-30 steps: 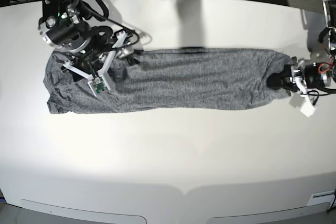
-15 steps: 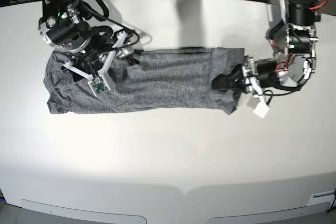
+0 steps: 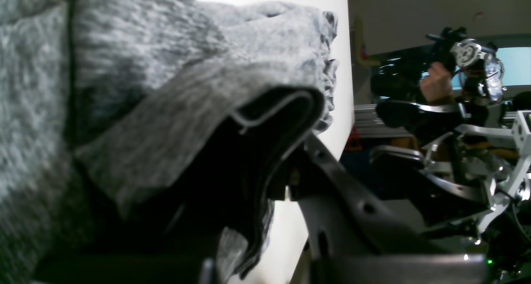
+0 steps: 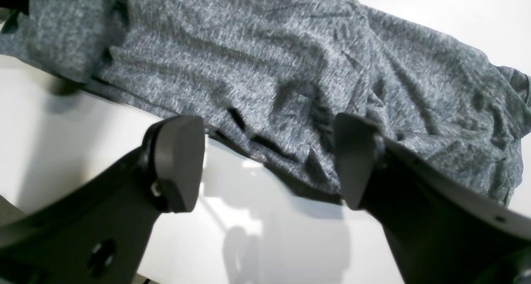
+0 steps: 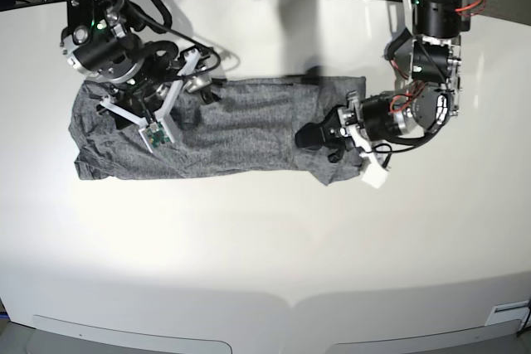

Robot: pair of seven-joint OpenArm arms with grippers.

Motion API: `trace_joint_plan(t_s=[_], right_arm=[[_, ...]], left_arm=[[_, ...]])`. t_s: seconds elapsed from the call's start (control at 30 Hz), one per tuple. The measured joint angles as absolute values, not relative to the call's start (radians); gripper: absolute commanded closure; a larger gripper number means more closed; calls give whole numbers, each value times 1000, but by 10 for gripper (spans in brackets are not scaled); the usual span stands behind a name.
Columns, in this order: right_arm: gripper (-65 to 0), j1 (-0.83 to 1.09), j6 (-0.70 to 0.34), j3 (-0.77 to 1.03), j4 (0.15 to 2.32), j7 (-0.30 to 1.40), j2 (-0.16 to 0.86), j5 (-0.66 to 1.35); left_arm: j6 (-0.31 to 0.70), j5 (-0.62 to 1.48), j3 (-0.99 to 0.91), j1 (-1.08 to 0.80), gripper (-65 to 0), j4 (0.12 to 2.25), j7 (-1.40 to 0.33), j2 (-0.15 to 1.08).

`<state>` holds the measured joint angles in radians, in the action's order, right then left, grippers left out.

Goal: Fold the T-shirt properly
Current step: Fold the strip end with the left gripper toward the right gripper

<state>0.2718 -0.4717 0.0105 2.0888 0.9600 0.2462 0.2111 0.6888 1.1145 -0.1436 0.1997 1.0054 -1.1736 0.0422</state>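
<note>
While left gripper (image 5: pixel 319 136) pinches T-shirt (image 5: pixel 224 126) (lifted), right gripper (image 5: pixel 184 89) gapes.

the t-shirt (image 5: pixel 224 134) lies lengthwise across the far half of the tabletop (image 5: pixel 265 246); the right gripper (image 5: pixel 158 113) sits over its left end, the left gripper (image 5: pixel 319 137) at its folded-over right end.

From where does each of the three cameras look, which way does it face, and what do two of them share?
Base: high above the table, facing down; both arms show.
Left wrist: on the left gripper, facing along its jaws, shut on the T-shirt.
Right wrist: behind the right gripper, facing down; jaws apart over the cloth.
Shared: all three see the grey T-shirt.
</note>
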Motion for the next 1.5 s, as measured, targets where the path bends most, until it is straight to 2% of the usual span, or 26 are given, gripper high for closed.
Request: trace_joint_plan(t_s=[0.5, 0.63, 0.73, 0.9, 1.0, 1.33, 1.5], right_arm=[[-470, 272, -472, 10, 2089, 959, 246, 211], [-470, 272, -472, 10, 2089, 956, 246, 211], [-470, 272, -472, 10, 2089, 943, 246, 212], [-470, 272, -472, 10, 2089, 943, 246, 212], [-470, 272, -472, 10, 2089, 940, 246, 212], [-470, 271, -472, 10, 2089, 936, 246, 212], [-470, 271, -472, 10, 2089, 936, 246, 212]], left_arm=[[688, 1071, -144, 200, 0, 1005, -1163, -52], [688, 1097, -144, 200, -222, 1005, -1163, -50], [688, 1172, -144, 200, -291, 1005, -1163, -51], [688, 1281, -144, 202, -294, 1005, -1187, -59], [688, 1280, -144, 221, -294, 1005, -1240, -80], [688, 1273, -144, 286, -294, 1005, -1246, -115], [690, 1250, -143, 326, -291, 1005, -1411, -103]])
